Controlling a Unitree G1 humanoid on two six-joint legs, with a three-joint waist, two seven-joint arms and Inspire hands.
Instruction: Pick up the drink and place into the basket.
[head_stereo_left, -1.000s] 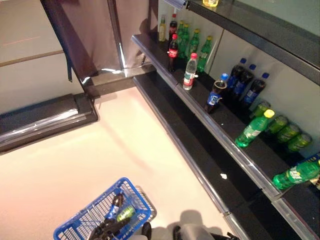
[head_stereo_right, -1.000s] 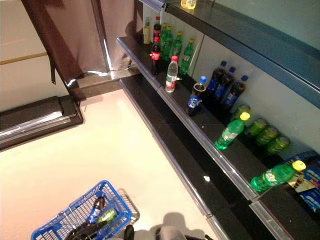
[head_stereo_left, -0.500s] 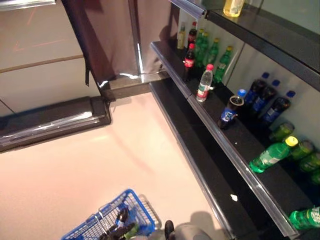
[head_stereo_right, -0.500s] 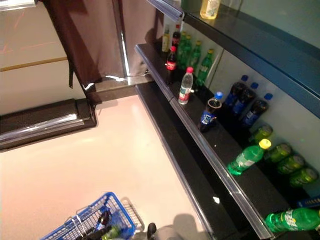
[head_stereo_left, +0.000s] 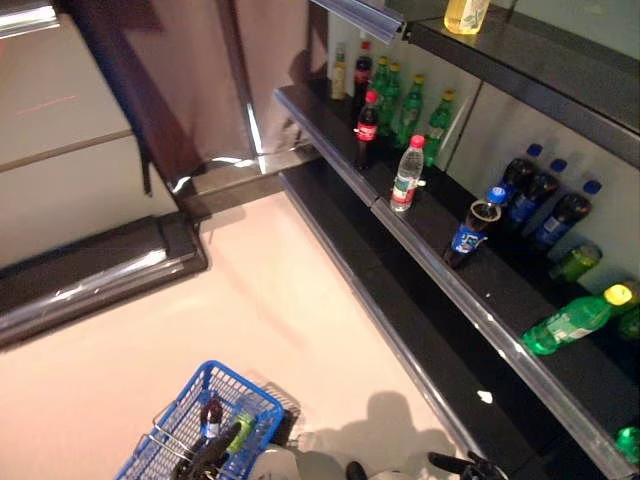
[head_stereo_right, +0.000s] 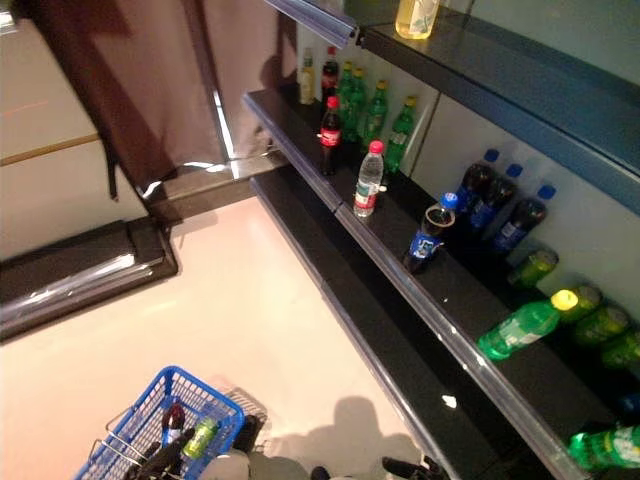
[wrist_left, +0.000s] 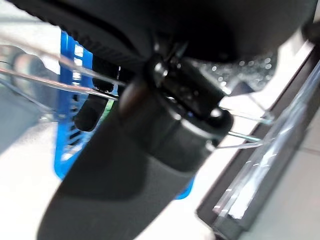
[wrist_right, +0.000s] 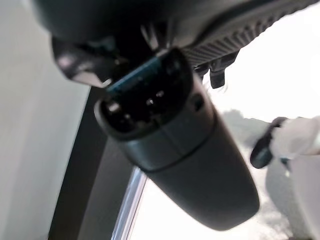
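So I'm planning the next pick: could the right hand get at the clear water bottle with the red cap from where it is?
Probably not yet. The right hand shows low beside the robot, far short of the water bottle. The bottle itself stands at the shelf's front edge with nothing in front of it, so an approach looks free.

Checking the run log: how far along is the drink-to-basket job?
Done: the blue basket on the floor already holds a dark bottle and a green can. In hand: the left hand is at the basket's handle; neither hand visibly carries a drink. Left: many bottles stand on the shelf, untouched.
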